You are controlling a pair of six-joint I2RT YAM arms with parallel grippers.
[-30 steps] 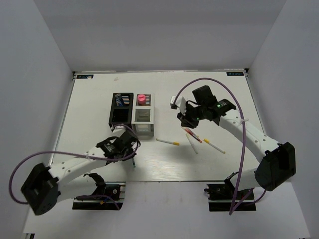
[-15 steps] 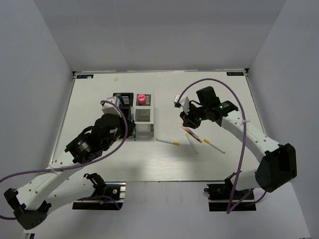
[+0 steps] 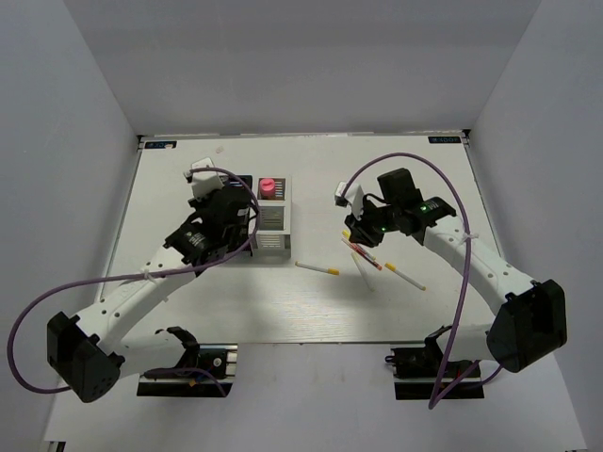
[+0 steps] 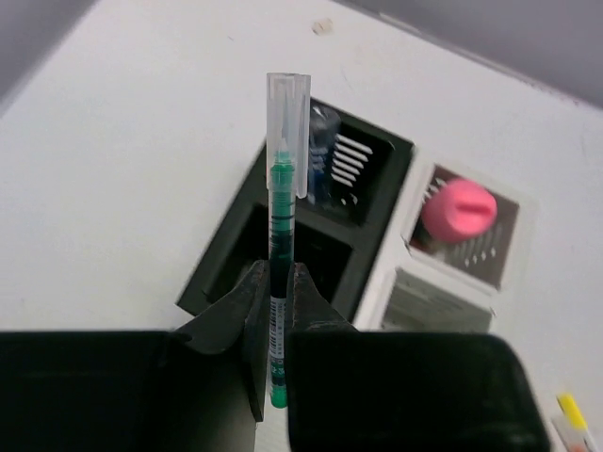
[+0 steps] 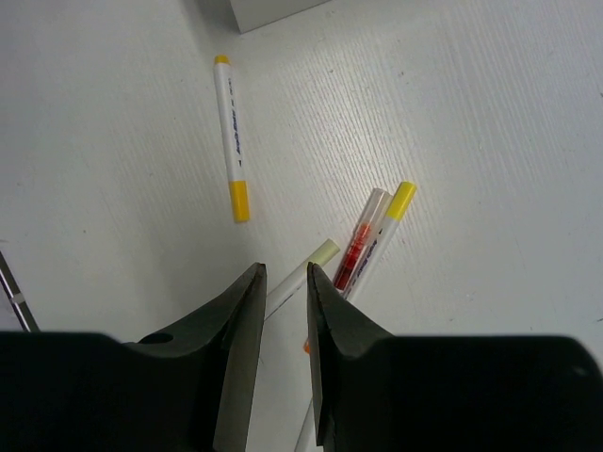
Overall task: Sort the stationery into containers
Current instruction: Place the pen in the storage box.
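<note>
My left hand [image 4: 273, 282] is matt black plastic, the green pen [image 4: 280, 221] clear glossy plastic, and the white counter [image 5: 471, 141] matt and finely ribbed.

1. The top external camera looks steeply down from above and behind the arm bases [image 3: 184, 363], taking in the whole white tabletop [image 3: 311, 179].
2. The left wrist camera sits close behind the left claw [image 4: 276, 278]. It faces forward and down past a thin dark green pen [image 4: 280, 217] onto the joined black and white organiser boxes [image 4: 221, 259], shared with the top view.
3. The right wrist camera hangs low behind the right claw [image 5: 283, 273], facing down on thin white yellow-tipped sticks [image 5: 231, 141] and a red pen [image 5: 358, 247], also in the top view.
</note>
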